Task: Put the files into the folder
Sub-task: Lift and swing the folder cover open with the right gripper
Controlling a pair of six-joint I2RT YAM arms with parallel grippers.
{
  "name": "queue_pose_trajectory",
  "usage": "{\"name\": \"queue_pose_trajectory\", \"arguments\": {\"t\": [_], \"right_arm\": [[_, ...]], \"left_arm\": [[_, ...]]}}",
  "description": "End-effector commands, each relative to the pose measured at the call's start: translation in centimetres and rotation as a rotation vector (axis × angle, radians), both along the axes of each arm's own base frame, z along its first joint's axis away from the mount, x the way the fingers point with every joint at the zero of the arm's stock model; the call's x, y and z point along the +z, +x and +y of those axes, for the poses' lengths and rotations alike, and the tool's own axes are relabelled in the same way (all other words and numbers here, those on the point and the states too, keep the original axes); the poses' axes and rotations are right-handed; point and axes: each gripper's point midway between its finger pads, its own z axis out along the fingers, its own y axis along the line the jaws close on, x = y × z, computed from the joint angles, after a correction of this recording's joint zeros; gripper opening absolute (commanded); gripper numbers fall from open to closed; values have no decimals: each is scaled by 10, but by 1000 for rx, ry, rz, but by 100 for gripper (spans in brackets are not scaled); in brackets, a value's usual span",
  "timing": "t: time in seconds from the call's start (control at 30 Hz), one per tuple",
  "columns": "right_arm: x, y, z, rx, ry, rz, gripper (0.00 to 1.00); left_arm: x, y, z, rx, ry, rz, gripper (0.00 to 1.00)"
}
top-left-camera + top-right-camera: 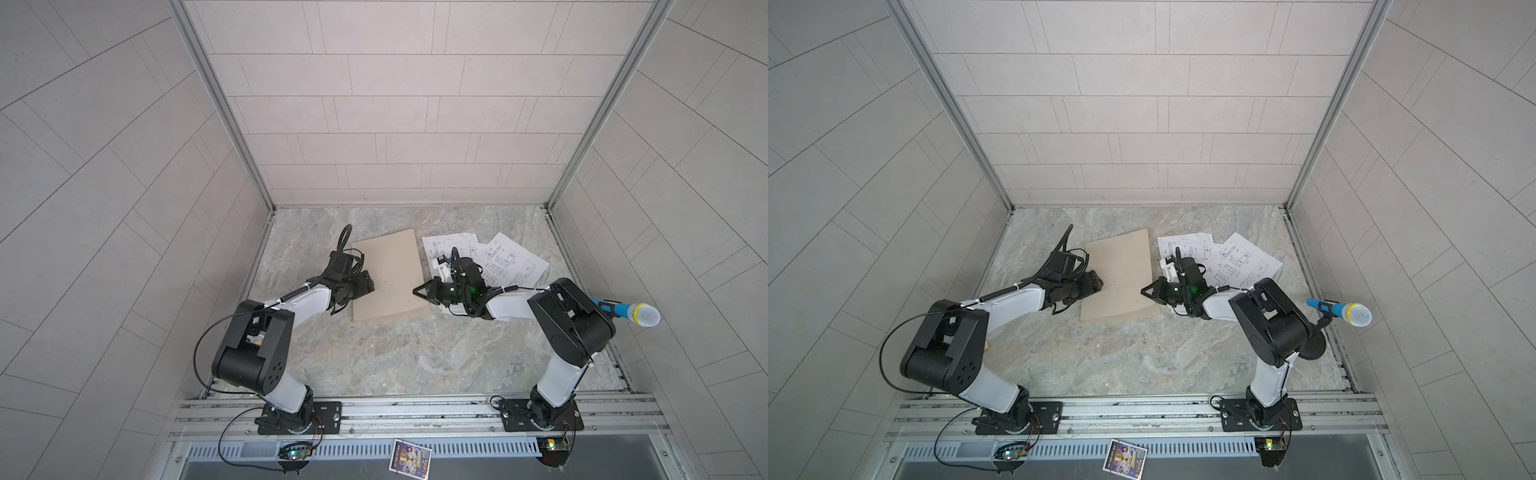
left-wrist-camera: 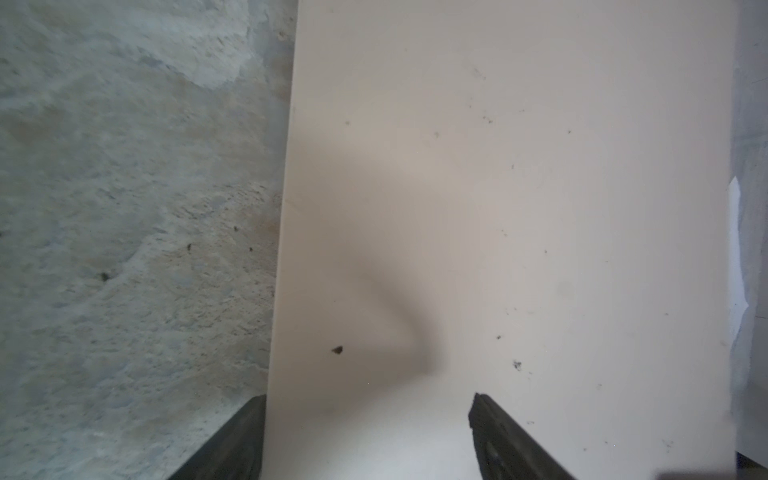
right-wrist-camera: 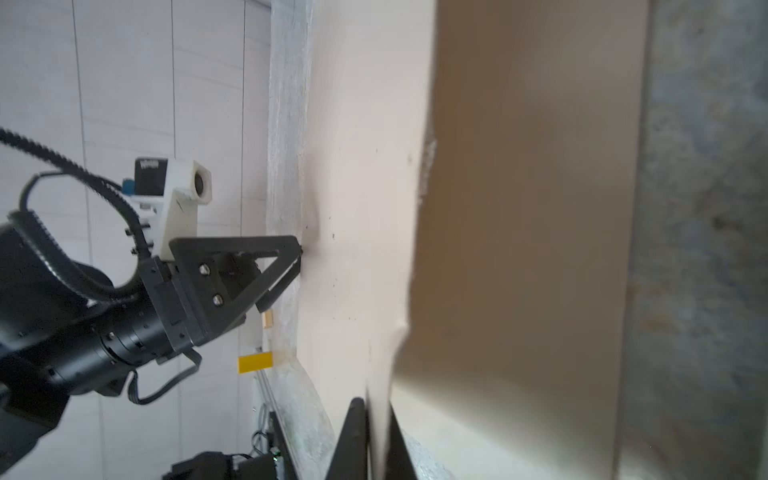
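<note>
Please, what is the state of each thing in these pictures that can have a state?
Folder: lying on the table, not yet opened, right edge pinched.
Files: loose, spread on the table right of the folder, not in it.
Left gripper: open, at the folder's left edge.
Right gripper: shut on the folder's right edge.
Microphone: tilted, untouched.
Card: lying flat, untouched.

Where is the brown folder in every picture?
In a top view: folder near the middle, left of the files.
In a top view: folder, same spot.
Left wrist: folder fills most of the picture.
Right wrist: folder crosses the middle, cover lifted.
Shared landmark: the open left pincer at its edge.
</note>
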Motion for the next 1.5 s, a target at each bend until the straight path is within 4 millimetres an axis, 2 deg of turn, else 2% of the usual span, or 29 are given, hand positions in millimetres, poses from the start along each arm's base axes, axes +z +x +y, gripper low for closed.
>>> {"name": "queue_pose_trajectory", "arguments": {"t": [0.0, 0.13, 0.3, 0.57, 0.7, 0.9, 0.97, 1.07, 1.2, 1.33, 1.47], "right_arm": [[17, -1, -10, 14, -113, -57, 1], [36, -3, -14, 37, -206, -97, 1], [60, -6, -4, 75, -347, -157, 1], [68, -11, 17, 105, -588, -221, 2], [78, -14, 36, 131, -665, -267, 2], [94, -18, 65, 163, -753, -339, 2], [101, -18, 69, 163, -785, -361, 2], [110, -17, 74, 162, -823, -389, 2], [124, -15, 71, 155, -892, -435, 1], [138, -13, 75, 161, -949, -505, 0], [153, -18, 92, 192, -983, -582, 0]], "left_arm": [[27, 13, -11, -14, -59, -84, 83], [46, 14, -3, -4, -19, -98, 85], [80, 14, 25, 65, 18, -106, 89], [138, 10, 61, 173, -90, -246, 97], [160, 8, 78, 218, -138, -296, 100], [152, 7, 93, 248, -204, -248, 100], [148, 6, 98, 255, -215, -253, 100], [132, 3, 103, 265, -198, -209, 100], [110, 3, 99, 241, -233, -127, 100], [105, 8, 96, 225, -283, -101, 100], [110, 7, 100, 237, -289, -115, 100]]}}
